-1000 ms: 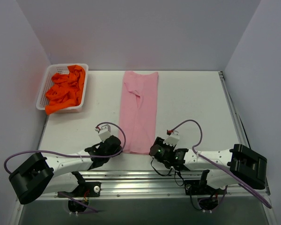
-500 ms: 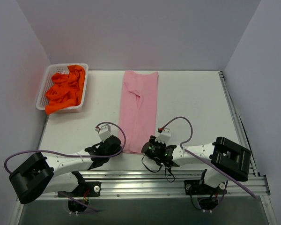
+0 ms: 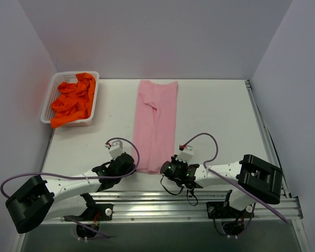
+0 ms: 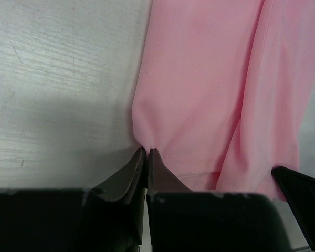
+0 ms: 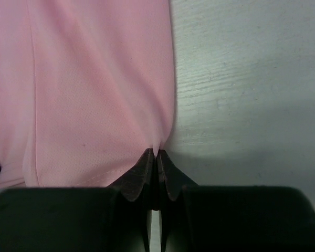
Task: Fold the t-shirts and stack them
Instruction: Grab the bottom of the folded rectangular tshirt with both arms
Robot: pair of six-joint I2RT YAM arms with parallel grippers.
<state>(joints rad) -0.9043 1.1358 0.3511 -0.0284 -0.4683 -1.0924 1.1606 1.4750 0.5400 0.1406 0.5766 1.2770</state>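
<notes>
A pink t-shirt (image 3: 156,123) lies folded into a long narrow strip down the middle of the table. My left gripper (image 4: 147,151) is shut on the left side of its near hem, pinching the pink cloth (image 4: 210,94). At the right side of that hem, my right gripper (image 5: 156,153) is shut on the pink cloth (image 5: 94,89) too. In the top view the left gripper (image 3: 132,167) and right gripper (image 3: 165,168) sit at the strip's two near corners. Orange t-shirts (image 3: 72,102) lie bunched in the basket.
A white mesh basket (image 3: 48,102) stands at the far left of the table. The table's metal rail (image 3: 163,202) runs along the near edge behind both arms. Grey walls close in the left, back and right sides.
My right arm has lowered slightly at the shirt's near right corner, and its gripper has closed on the hem. The left gripper has kept its grip and barely moved.
</notes>
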